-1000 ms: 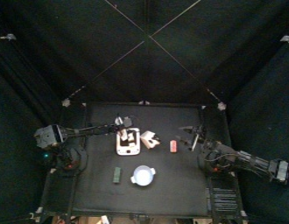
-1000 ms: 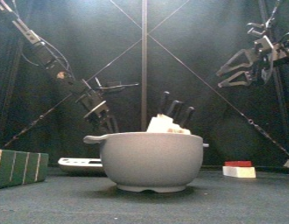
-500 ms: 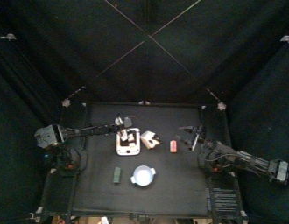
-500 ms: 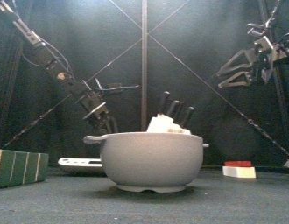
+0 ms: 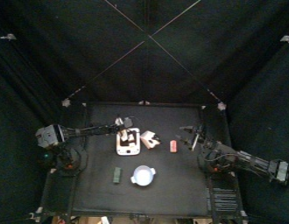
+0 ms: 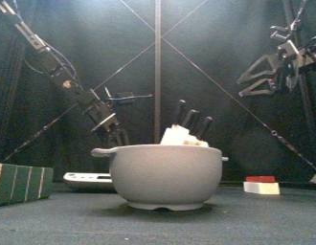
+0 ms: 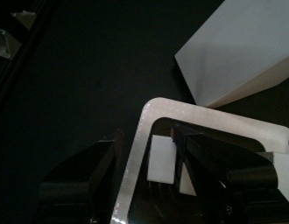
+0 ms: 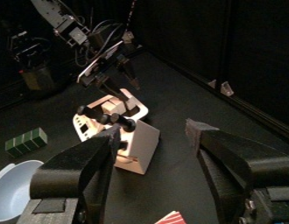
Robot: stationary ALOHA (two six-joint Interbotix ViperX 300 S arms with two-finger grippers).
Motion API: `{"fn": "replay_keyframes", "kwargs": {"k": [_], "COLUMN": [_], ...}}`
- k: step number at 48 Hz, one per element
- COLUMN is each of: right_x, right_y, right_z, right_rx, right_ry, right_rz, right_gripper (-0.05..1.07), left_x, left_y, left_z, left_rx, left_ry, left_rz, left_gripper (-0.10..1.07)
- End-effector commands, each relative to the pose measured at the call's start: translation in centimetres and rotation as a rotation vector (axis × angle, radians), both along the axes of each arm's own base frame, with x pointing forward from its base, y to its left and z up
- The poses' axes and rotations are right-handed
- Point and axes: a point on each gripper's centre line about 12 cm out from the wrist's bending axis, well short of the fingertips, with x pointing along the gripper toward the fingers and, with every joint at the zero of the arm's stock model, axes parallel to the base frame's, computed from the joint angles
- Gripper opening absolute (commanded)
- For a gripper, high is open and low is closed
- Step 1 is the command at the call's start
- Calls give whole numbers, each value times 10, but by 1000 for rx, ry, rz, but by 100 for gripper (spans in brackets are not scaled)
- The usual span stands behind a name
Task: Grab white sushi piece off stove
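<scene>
The stove (image 5: 128, 143) is a white block with dark marks near the table's middle; it also shows in the right wrist view (image 8: 116, 138). My left gripper (image 5: 126, 123) hangs just beyond its far end, raised above the table (image 6: 104, 109), jaws open. In the left wrist view a small white sushi piece (image 7: 162, 164) sits between the jaws of the left gripper (image 7: 157, 143), and I cannot tell if they touch it. The stove's white corner (image 7: 246, 44) lies beyond. My right gripper (image 5: 192, 134) stands open to the right, high up (image 6: 268, 73).
A pale bowl (image 6: 168, 175) stands at the table's front (image 5: 142, 176), with a green block (image 5: 116, 175) to its left. A red and white piece (image 5: 172, 146) lies right of the stove, and another white item (image 5: 148, 136) lies beside the stove.
The left gripper has drifted very slightly in the front view. Everything else stands as before.
</scene>
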Motion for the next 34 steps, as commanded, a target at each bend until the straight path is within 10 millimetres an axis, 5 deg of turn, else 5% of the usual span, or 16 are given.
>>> {"fn": "replay_keyframes", "kwargs": {"k": [1, 34], "right_x": [2, 2], "right_y": [-1, -2], "right_z": [3, 2], "right_rx": [-3, -2], "right_ry": [-6, -5], "right_rz": [0, -3], "right_gripper": [93, 93], "left_x": [2, 0], "left_y": [1, 1], "left_z": [4, 11], "left_rx": [7, -16], "left_ry": [-10, -43], "left_rz": [-1, 30], "left_gripper": [85, 86]}}
